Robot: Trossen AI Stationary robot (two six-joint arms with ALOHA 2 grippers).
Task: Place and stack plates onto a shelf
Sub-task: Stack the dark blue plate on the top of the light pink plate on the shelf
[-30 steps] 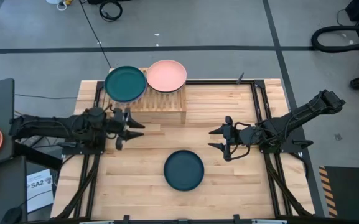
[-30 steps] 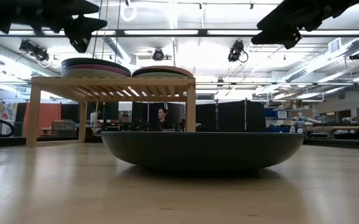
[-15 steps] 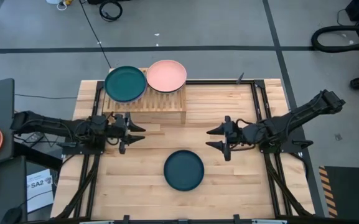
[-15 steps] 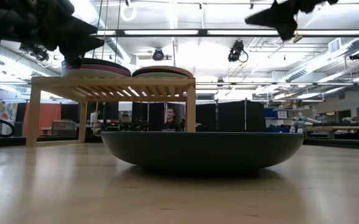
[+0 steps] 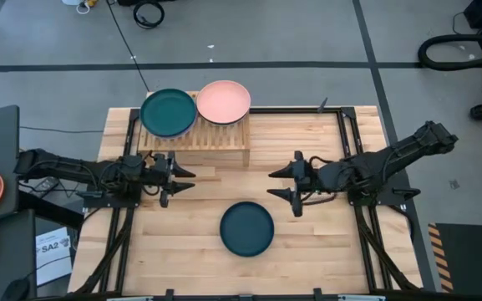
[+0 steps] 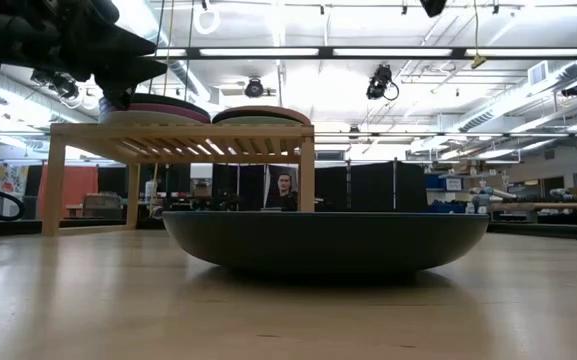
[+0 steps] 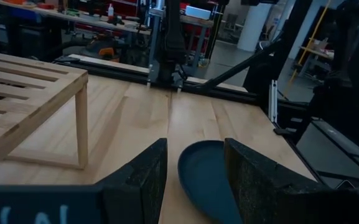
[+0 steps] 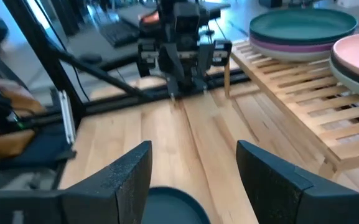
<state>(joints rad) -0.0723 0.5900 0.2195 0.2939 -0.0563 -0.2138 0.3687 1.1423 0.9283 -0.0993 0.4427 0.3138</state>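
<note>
Nearest the front edge of your worktop (image 5: 307, 251) lies a single dark teal plate (image 5: 246, 229), flat on the wood and touched by neither arm. In the low view the same plate (image 6: 326, 241) fills the middle of the picture, rim up, with the shelf standing behind it.

Farther in, your two arms face each other across the middle of the worktop. The left gripper (image 5: 180, 178) hovers just in front of the shelf, off toward the shelf's left end, its jaws parted and holding nothing; the left wrist view looks between its two dark fingers (image 7: 139, 180) at the loose plate (image 7: 207, 177) beyond. The right gripper (image 5: 281, 181) hangs above the bare wood behind and to the right of the loose plate, jaws spread wide and empty (its fingers (image 8: 132, 174) frame the wood in the right wrist view, with the plate's edge just showing between them).

At the far edge stands the shelf (image 5: 215, 142), a low light-wood rack with a slatted top. Two stacks sit side by side on it: the left one topped by a green-teal plate (image 5: 168, 112) with a purple plate (image 8: 291, 45) under it, the right one topped by a pink plate (image 5: 223, 100) with a darker one beneath. How many plates each stack holds you cannot tell.
</note>
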